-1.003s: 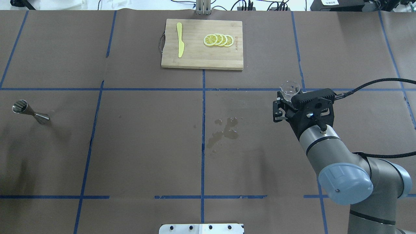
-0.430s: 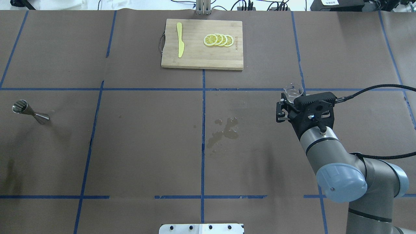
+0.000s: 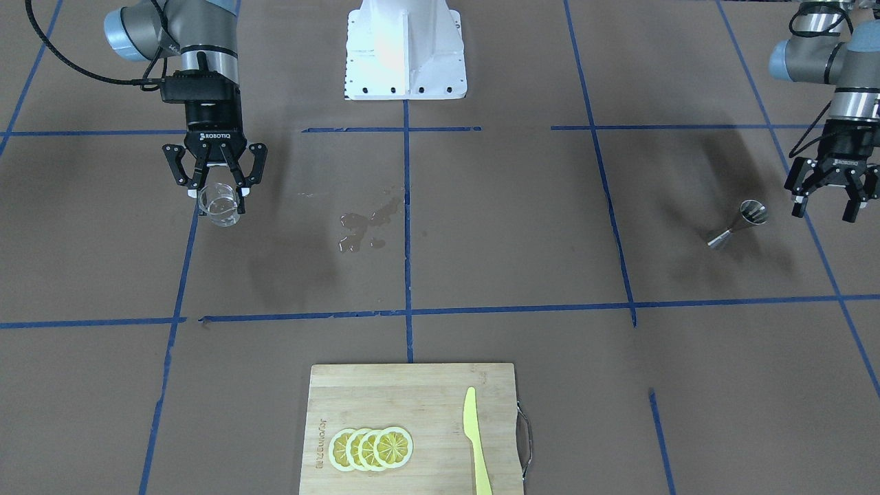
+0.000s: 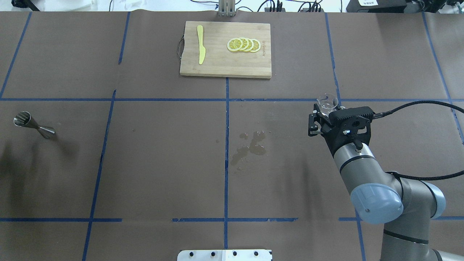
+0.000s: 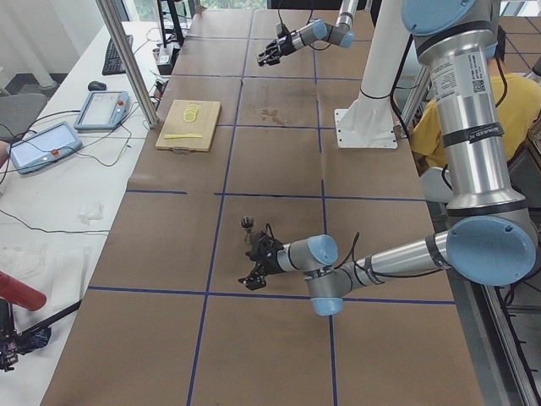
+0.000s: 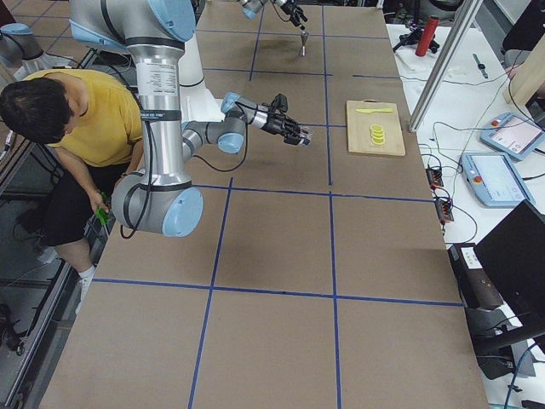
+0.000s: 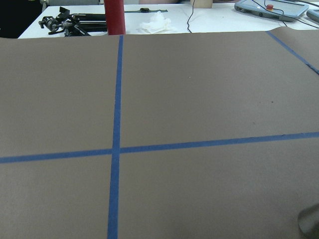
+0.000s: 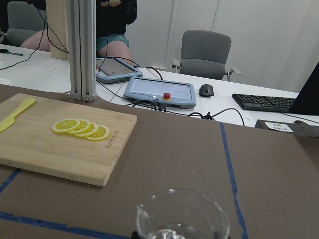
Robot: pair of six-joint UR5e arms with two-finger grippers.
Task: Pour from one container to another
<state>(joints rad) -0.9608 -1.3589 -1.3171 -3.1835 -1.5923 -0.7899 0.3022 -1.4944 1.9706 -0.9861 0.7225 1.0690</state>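
Note:
My right gripper [image 3: 218, 196] is shut on the small clear glass cup [image 3: 220, 205], which it holds upright well above the table on my right side. From overhead the cup [image 4: 327, 103] shows at the front of that gripper [image 4: 325, 113], and its rim [image 8: 182, 215] fills the bottom of the right wrist view. The steel jigger [image 3: 740, 223] stands upright far off on my left side [image 4: 34, 125]. My left gripper [image 3: 823, 204] hangs open beside the jigger, a little apart from it and holding nothing.
A bamboo cutting board [image 4: 224, 69] with lemon slices [image 4: 243, 44] and a yellow knife [image 4: 201, 44] lies at the far middle. A wet spill [image 4: 251, 146] marks the table centre. A person in a yellow shirt [image 6: 94, 111] sits behind the robot.
My right gripper has drifted slightly lower, the glass cup moving with it. A shadow has grown at the overhead view's left edge.

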